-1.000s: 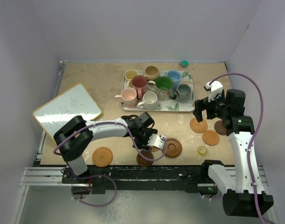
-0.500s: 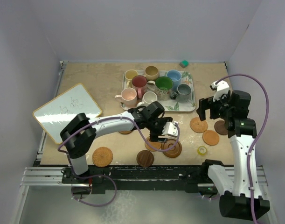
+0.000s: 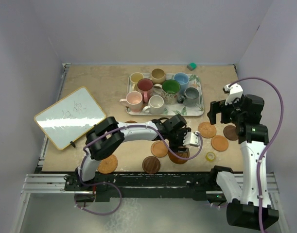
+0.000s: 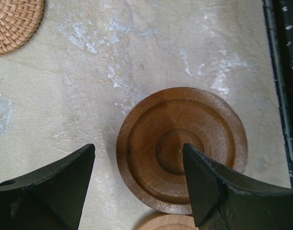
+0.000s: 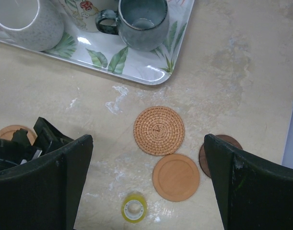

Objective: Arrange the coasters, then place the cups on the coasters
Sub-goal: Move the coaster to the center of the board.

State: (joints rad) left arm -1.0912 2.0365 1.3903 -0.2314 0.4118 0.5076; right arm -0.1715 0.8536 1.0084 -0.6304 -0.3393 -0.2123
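My left gripper [image 3: 180,144] [image 4: 137,152] hangs open low over a dark brown ringed coaster [image 3: 179,156] [image 4: 182,148], one finger beside it and the other above it, nothing held. Beside it lie a light orange coaster [image 3: 159,148] and a dark coaster [image 3: 150,165]; a woven coaster [image 3: 107,164] lies front left. My right gripper [image 3: 220,116] [image 5: 147,139] is open above a woven coaster [image 5: 158,130], an orange coaster [image 5: 176,177] and a dark coaster [image 3: 230,132]. Several cups stand on the tray [image 3: 199,110], among them the grey cup [image 5: 142,21] and white cup [image 5: 21,19].
A small yellow tape roll [image 3: 210,156] [image 5: 134,209] lies near the front edge, right of the ringed coaster. A whiteboard [image 3: 70,116] leans at the left. A small green block [image 3: 191,66] sits at the back. Another coaster [image 3: 131,122] peeks out behind the left arm.
My left arm has swung right, from the coasters at the front middle to over the ringed coaster, leaving the light orange coaster uncovered. The right arm drifted slightly right.
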